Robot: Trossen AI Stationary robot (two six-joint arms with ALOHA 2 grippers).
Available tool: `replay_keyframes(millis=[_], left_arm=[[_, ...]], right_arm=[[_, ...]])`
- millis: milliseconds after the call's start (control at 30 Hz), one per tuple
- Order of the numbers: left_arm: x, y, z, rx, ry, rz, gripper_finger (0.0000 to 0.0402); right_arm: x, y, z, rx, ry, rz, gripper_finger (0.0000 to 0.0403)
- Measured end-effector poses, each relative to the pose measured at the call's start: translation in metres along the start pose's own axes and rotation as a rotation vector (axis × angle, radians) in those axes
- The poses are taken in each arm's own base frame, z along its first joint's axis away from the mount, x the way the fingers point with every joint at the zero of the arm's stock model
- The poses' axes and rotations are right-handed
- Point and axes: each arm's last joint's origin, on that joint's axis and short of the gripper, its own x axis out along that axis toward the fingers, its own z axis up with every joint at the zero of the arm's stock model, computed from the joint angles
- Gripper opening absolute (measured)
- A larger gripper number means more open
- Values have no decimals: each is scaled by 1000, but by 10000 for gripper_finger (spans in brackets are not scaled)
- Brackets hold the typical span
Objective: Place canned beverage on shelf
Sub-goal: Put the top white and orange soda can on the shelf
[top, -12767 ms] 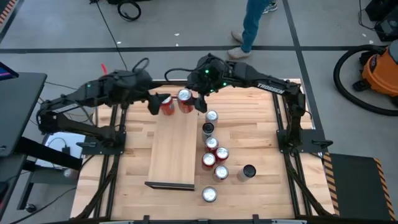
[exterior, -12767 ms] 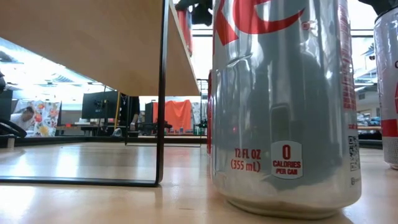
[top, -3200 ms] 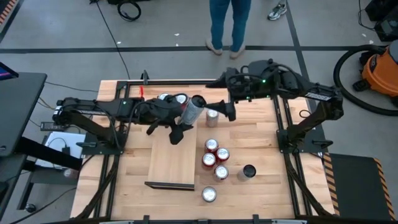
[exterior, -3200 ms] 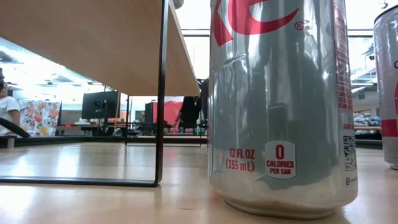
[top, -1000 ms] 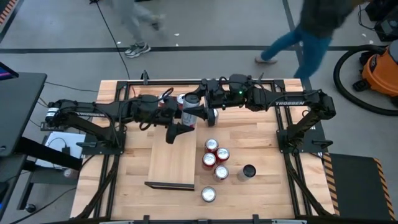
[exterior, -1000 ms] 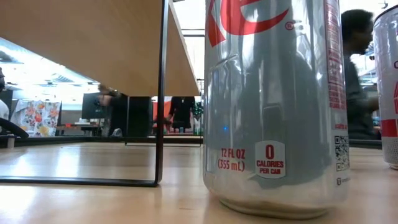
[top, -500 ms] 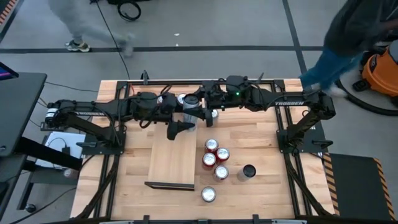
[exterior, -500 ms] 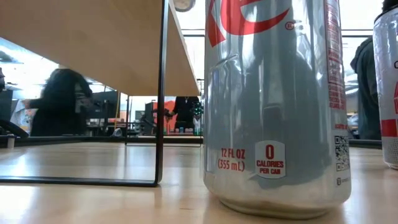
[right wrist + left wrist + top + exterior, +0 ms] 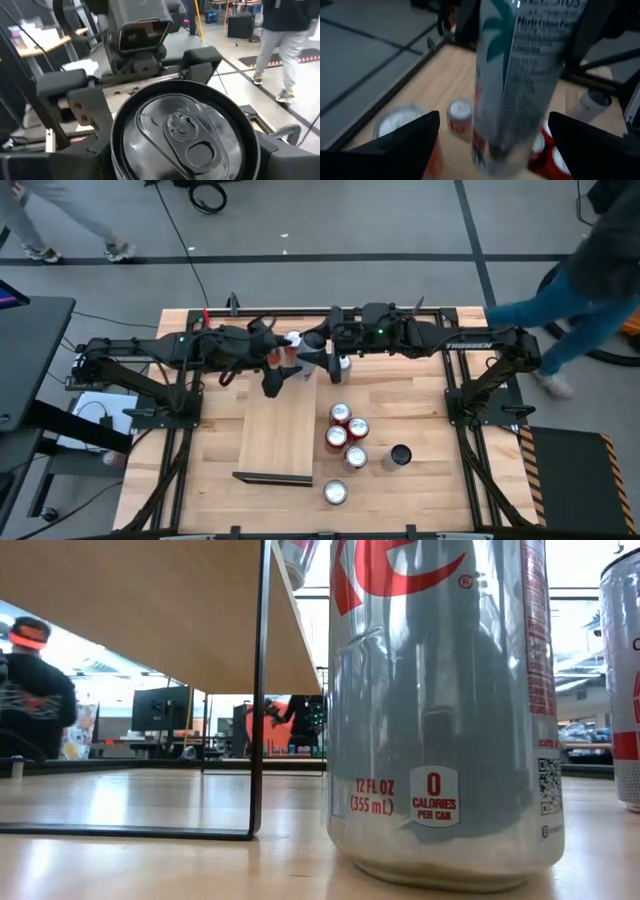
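The two dark arms meet at the far end of the long pale wooden shelf (image 9: 279,423), and the action is all there; the right end effector (image 9: 318,356) is clamped around a tall slim silver can with a teal palm-leaf print (image 9: 517,75), its grey pull-tab top filling the right wrist view; the can stands upright, long axis vertical, right at the shelf's far end, though whether it rests on the board I cannot tell; the left end effector (image 9: 272,380) sits just beside it on the shelf side, fingers spread wide, the can between them but untouched in the left wrist view; so the right arm carries it, and the board stretches away toward the near edge of the planked table (image 9: 420,405); two red cans already stand near the shelf's far end; a cluster of red-and-silver cans (image 9: 343,435) waits on the table beside the shelf.
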Motion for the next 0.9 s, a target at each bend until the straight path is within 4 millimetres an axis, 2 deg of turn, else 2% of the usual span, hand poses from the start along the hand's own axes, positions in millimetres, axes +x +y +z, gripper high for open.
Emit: replay_keyframes(millis=[167,333,500,633,767,900], left_arm=[[0,2,-9,-41,93,5,384],[-11,6,-5,-61,58,4,384],[-25,20,0,-51,9,70,384],[-39,32,7,-55,-56,98,384],[-49,39,11,-72,-87,50,384],[-50,41,11,-78,-72,-9,384]], right_arm=[[0,-1,-2,-26,14,-45,273],[5,0,-11,-40,76,-55,273],[22,9,-31,-54,142,-99,272],[32,14,-39,-26,135,-117,272],[44,16,-52,-10,157,-136,272],[54,15,-62,6,166,-139,272]])
